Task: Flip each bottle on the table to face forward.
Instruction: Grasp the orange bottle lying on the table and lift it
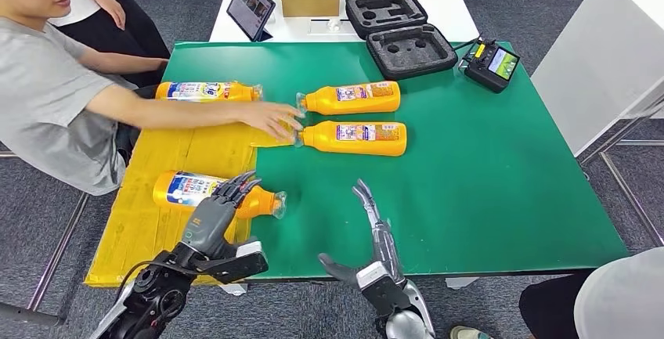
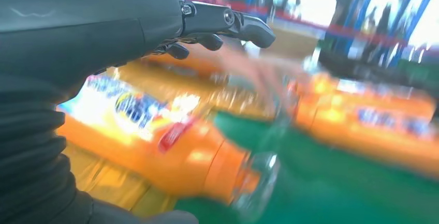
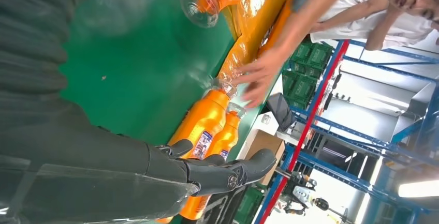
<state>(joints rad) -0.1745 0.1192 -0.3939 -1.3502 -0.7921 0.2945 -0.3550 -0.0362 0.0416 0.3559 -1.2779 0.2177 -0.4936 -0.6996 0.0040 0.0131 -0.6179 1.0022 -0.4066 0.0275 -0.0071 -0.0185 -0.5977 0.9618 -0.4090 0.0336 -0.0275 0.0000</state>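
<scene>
Left hand [image 1: 213, 215], fingers apart and empty, hovers over the nearest bottle [image 1: 188, 190] lying on the yellow mat [image 1: 196, 147]; right hand [image 1: 374, 233] spread, idle. Grip mid-body, label already upward. A person's hand [image 1: 274, 120] touches the middle bottles [image 1: 354, 117].

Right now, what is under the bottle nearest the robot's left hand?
The near bottle lies mostly on the yellow sheet, its cap end over the green table. The left hand hovers over its middle, hiding part of its label and body.
</scene>
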